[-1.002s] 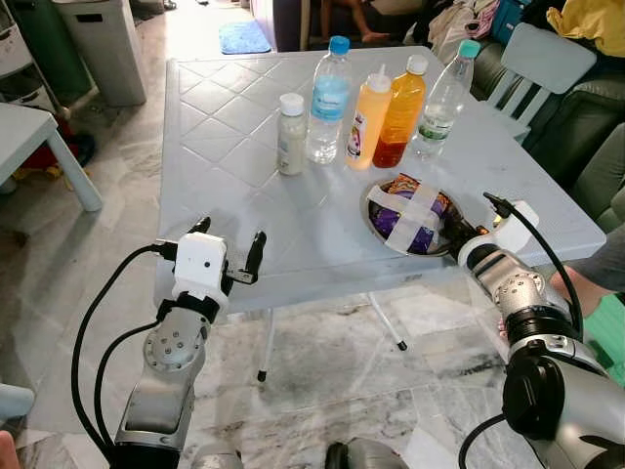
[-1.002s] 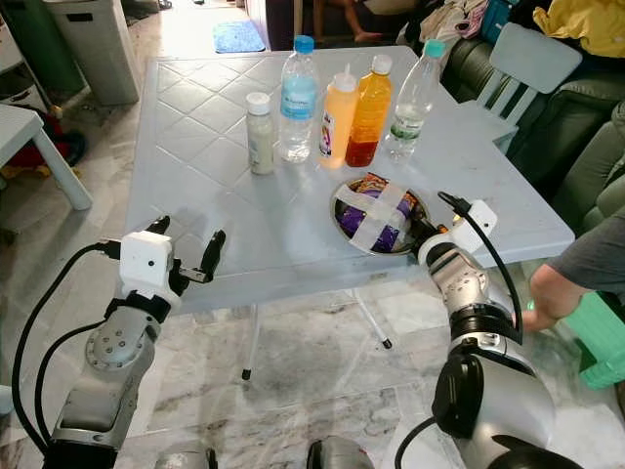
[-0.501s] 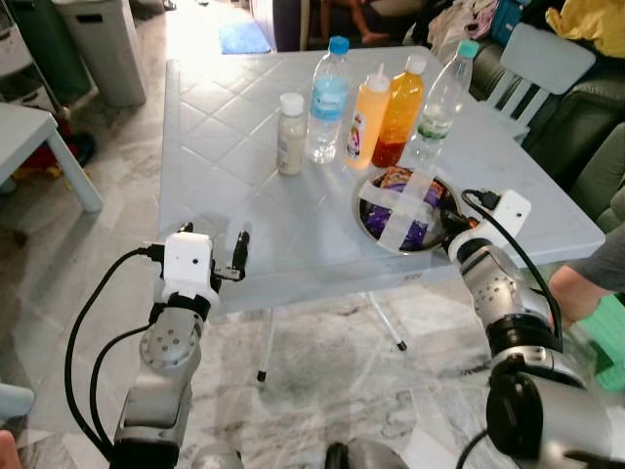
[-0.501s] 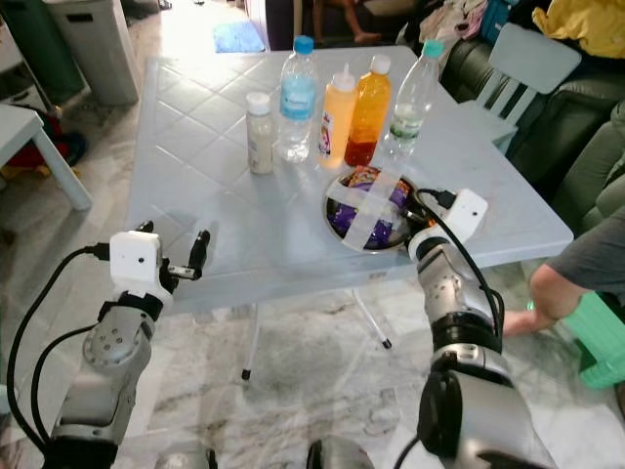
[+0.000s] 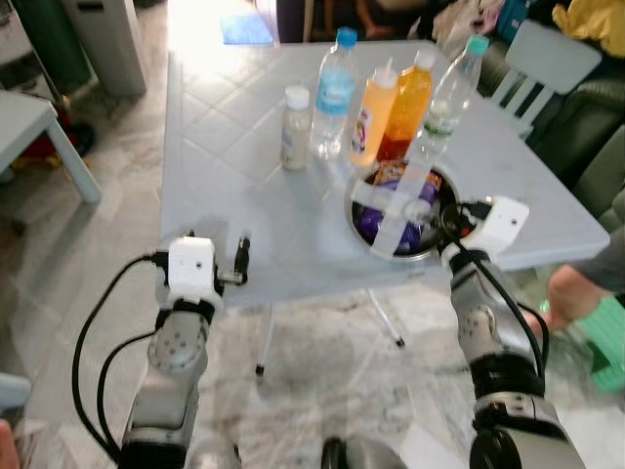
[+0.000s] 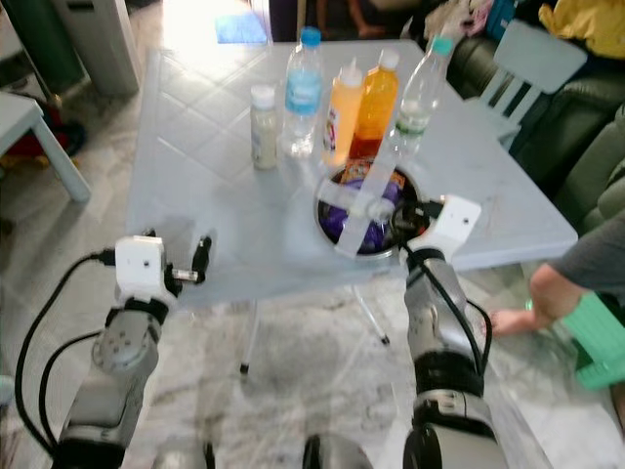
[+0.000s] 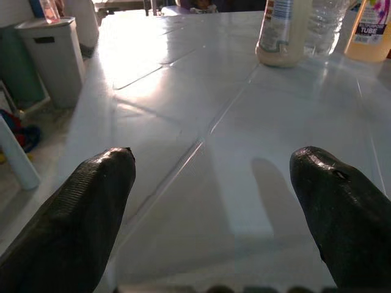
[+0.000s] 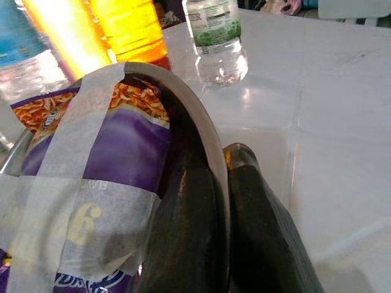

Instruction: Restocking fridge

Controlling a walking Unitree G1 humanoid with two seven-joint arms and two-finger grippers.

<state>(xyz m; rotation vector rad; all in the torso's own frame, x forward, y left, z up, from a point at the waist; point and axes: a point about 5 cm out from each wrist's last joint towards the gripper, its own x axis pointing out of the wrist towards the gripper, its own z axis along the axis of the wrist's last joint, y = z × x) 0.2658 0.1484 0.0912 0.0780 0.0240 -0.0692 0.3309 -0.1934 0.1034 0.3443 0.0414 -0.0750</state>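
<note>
Steel bowl (image 8: 201, 140) of taped purple snack packets is held above the tabletop (image 5: 234, 186) near its edge, its rim pinched by my right hand (image 8: 223, 165). My left hand (image 7: 214, 201) hovers released. Judged next: keep lifting it level, clear of the 5 bottles (image 5: 376, 98).

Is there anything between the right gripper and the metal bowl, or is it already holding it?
Nothing stands between them. The right gripper is shut on the bowl, one finger inside the rim and one outside. The bottles stand behind the bowl, farther from the robot. The left gripper is open at the table edge.
</note>
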